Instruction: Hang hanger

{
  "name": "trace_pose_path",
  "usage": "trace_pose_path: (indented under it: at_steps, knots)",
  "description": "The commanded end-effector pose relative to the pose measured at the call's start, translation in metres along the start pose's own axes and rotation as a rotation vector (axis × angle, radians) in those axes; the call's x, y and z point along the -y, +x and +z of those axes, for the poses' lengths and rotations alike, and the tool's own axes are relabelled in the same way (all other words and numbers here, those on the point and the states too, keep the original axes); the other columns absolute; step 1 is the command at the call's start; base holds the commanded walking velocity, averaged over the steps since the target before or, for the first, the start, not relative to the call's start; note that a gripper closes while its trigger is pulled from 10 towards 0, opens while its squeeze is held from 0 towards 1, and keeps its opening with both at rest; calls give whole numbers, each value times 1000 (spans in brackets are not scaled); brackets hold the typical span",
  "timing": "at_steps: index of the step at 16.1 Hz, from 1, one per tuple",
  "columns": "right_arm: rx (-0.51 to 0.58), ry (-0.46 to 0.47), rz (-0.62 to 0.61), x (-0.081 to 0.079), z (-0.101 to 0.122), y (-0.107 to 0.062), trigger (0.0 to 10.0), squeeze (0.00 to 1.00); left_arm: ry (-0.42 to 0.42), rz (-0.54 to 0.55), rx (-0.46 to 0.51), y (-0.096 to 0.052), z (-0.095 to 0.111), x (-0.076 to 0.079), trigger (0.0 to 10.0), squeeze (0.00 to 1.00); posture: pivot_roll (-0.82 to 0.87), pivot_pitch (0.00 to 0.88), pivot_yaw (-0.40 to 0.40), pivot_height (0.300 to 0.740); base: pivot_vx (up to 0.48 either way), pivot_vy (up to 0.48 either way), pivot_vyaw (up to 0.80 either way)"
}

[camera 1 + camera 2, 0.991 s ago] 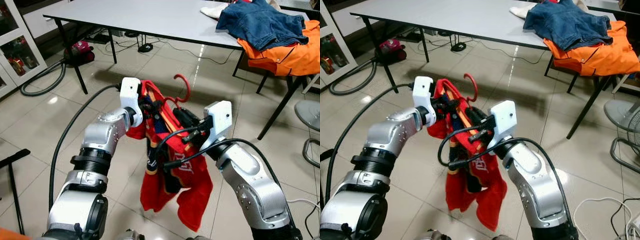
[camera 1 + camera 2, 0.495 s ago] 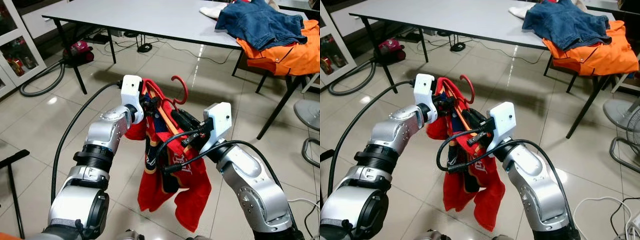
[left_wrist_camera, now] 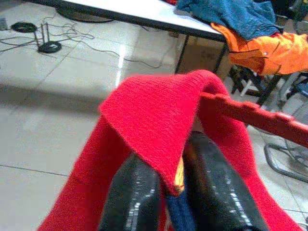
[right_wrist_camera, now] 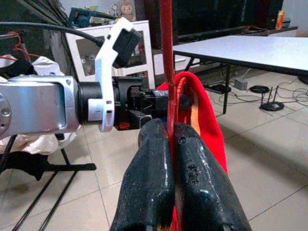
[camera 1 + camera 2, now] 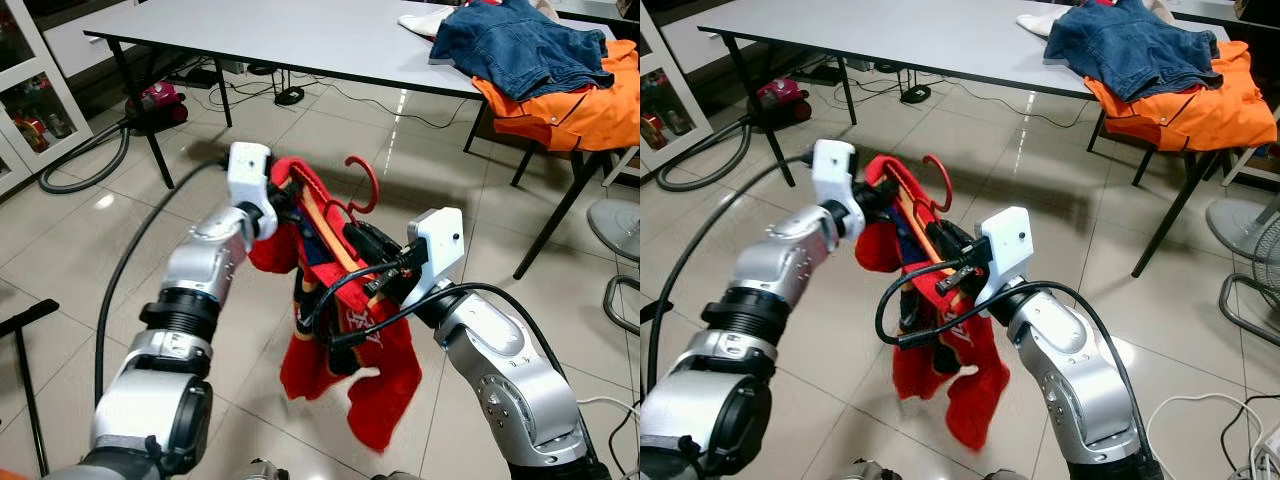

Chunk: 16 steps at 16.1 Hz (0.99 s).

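My left hand point(image 3: 159, 192) is closed on the red garment's point(image 5: 345, 340) collar. My right hand point(image 4: 169, 159) is clamped on the red hanger point(image 5: 362, 185) inside it, above the floor, the surface point(image 5: 300, 35) well beyond.

left arm: raised in front of the body, elbow bent, forearm reaching forward and inward
left gripper point(image 3: 166, 192): fingers pinched onto the red garment point(image 5: 340, 330) at its collar
right arm: bent at the elbow, forearm angled up and inward toward the left one
right gripper point(image 4: 169, 144): fingers closed tight on the red hanger point(image 4: 167, 62)
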State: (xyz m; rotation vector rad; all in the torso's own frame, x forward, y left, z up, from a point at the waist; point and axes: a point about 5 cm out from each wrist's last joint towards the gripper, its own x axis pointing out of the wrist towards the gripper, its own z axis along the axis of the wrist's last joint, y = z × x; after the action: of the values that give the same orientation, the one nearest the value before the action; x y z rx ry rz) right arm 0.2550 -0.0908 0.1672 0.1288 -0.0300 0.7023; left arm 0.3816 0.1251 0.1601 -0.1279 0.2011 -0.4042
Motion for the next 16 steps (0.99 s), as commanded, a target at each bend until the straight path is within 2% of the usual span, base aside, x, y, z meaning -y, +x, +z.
trace_pose_path:
  at_steps: [1, 2, 3, 6, 9, 10, 13, 14, 16]
  knots:
    - [46, 4, 18, -1, 11, -1, 0, 0, 30, 19, 35, 1, 11, -3, 0, 0, -64, 0, 39, 740, 0, 0, 0]
    - [53, 27, 13, 0, 12, -1, 0, 0, 62, 25, 31, 0, 11, -5, 0, 0, -65, 0, 40, 740, 0, 0, 0]
    - [65, 127, 71, -1, 17, -3, 0, 0, 218, 104, 6, -2, 10, -18, 0, 0, -70, 1, 41, 740, 0, 0, 0]
    - [86, 147, 63, 6, 24, -6, 0, 0, 213, 110, 9, -2, 13, -22, 0, 0, -71, 2, 40, 740, 0, 0, 0]
    - [86, 181, 71, 10, 28, -8, 0, 0, 215, 87, 16, -1, 11, -19, 0, 0, -72, 6, 40, 740, 0, 0, 0]
    - [51, 175, 101, 9, 27, -11, 0, 0, 205, 87, 43, -1, 14, -19, 0, 0, -72, 8, 40, 740, 0, 0, 0]
    - [-106, 96, 156, 10, 10, -18, 0, 0, 127, 46, 195, -1, 45, -11, 0, 0, -66, 12, 39, 740, 0, 0, 0]
    - [-132, 83, 161, 10, 7, -19, 0, 0, 111, 40, 216, -1, 51, -9, 0, 0, -66, 13, 39, 740, 0, 0, 0]
    - [-222, 45, 169, 10, -10, -21, 0, 0, -16, -35, 322, -5, 82, 2, 0, 0, -62, 13, 37, 740, 0, 0, 0]
